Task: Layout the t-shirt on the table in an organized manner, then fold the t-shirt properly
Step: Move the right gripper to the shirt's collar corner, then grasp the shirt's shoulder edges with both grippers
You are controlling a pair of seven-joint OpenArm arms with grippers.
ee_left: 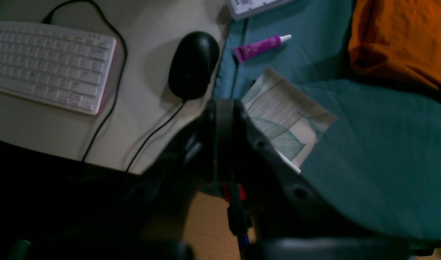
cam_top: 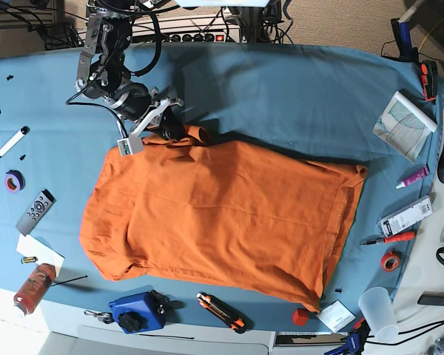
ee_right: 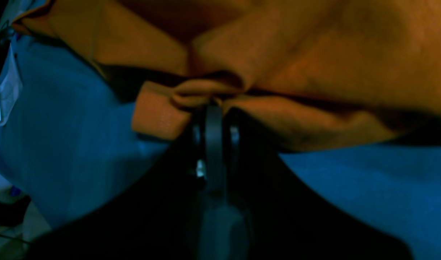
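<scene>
- Table (cam_top: 281,89): blue-teal cover, fills the base view, small clutter round the edges.
- T-shirt (cam_top: 214,214): orange, lying mid-table and mostly spread. Far edge near the right arm is bunched, and the end toward the cup side has a folded-over band.
- Right gripper (ee_right: 214,108): fingers together, pinching a gathered fold of the t-shirt's edge; cloth puckers right at the tips in the wrist view. In the base view it sits at the shirt's upper-left corner.
- Left gripper (ee_left: 222,108): fingers together, holding nothing, off by the table's edge over a leaf-print booklet (ee_left: 287,119); t-shirt only at the corner of its view.
- Risk: bite looks shallow, on a crumpled fold. A quick pull could slip it out, or it may have caught two layers and drag the lower one.
- Risk: one-handed pull with the other end free would likely slide the whole shirt, not flatten it.
- Risk: box cutter (cam_top: 220,310) and blue tool (cam_top: 137,312) touch or sit just beside the near hem; dragging that way could snag them.
</scene>
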